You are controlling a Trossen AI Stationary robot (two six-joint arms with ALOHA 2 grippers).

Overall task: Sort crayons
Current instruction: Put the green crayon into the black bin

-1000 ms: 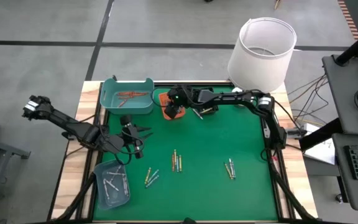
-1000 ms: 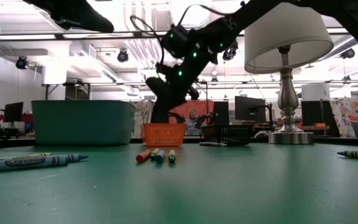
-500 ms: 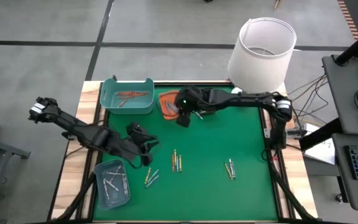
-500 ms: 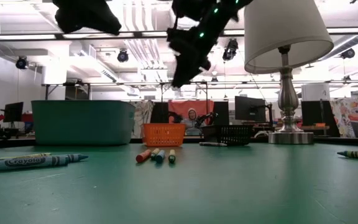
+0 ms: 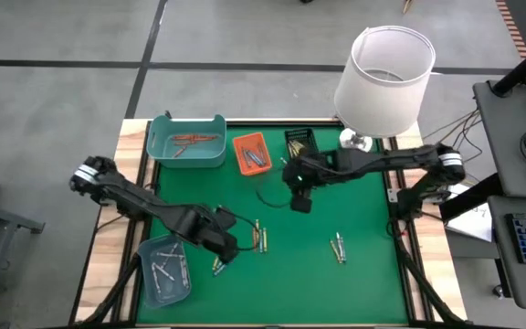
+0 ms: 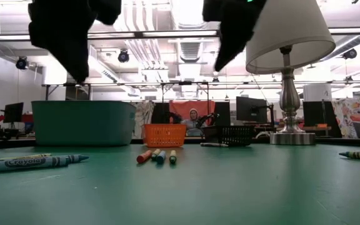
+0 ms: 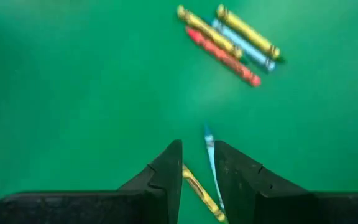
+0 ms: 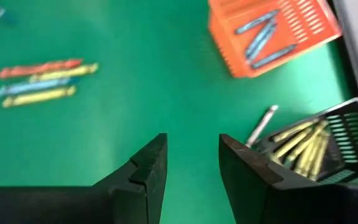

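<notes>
Loose crayons lie on the green mat in three small groups: three at the near left, several (image 5: pixel 259 236) in the middle and a few (image 5: pixel 339 247) to the right. My left gripper (image 5: pixel 226 249) hangs over the near-left group, pointing down, its fingers (image 7: pixel 166 165) slightly apart. A yellow crayon (image 7: pixel 199 190) and a blue one (image 7: pixel 210 155) show on the mat through the gap. My right gripper (image 5: pixel 298 199) hovers open (image 8: pixel 192 140) over bare mat, on the near side of the orange tray (image 5: pixel 251 153).
A teal tray (image 5: pixel 188 139) with red crayons, the orange tray with bluish ones and a black tray (image 5: pixel 299 142) with yellow ones line the far edge. A clear tray (image 5: pixel 164 267) sits near left. A silver crayon (image 8: pixel 261 124) lies by the black tray. A lamp (image 5: pixel 386 73) stands far right.
My right gripper has risen from over the orange tray and swung toward the table's near and right side. My left gripper has moved right and toward the near edge, sinking a good way and tipping to point down over the near-left crayons. No crayon has moved.
</notes>
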